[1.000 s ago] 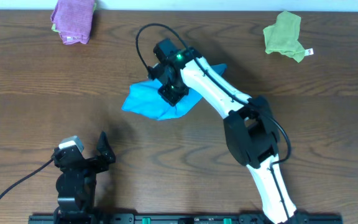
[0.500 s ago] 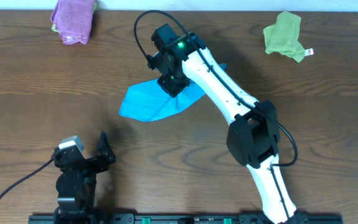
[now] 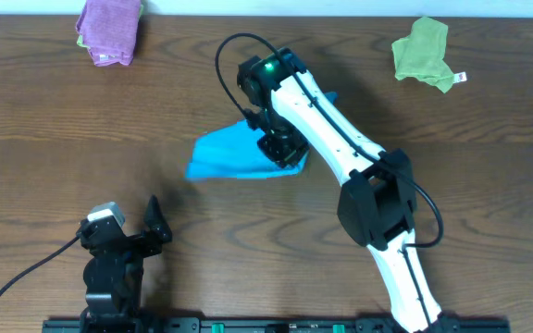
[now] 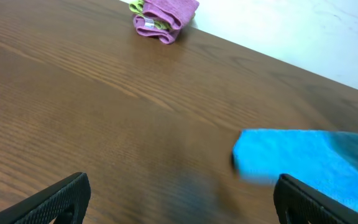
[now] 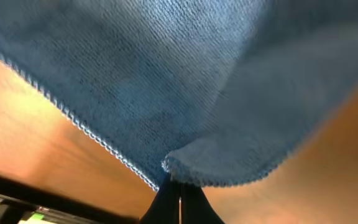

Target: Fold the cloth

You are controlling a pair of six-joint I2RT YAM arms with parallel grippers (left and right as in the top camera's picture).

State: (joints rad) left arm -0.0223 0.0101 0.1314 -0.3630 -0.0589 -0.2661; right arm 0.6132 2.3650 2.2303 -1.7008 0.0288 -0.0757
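Note:
The sky-blue cloth [image 3: 231, 157] lies partly doubled over in the middle of the table. My right gripper [image 3: 280, 151] is shut on a corner of the cloth [image 5: 185, 106] and holds it just above the table over the cloth's right part. In the right wrist view the cloth hangs from my closed fingertips [image 5: 180, 186]. My left gripper [image 4: 179, 199] is open and empty near the table's front left; the cloth [image 4: 309, 158] lies ahead of it to the right.
A purple cloth [image 3: 109, 28] lies at the back left, also in the left wrist view [image 4: 163, 18]. A yellow-green cloth with a white tag [image 3: 424, 54] lies at the back right. The left arm's base [image 3: 114, 254] sits at the front left.
My right gripper has carried the held corner towards the front and right, over the cloth. The cloth's left edge has shifted right. The left arm has not moved.

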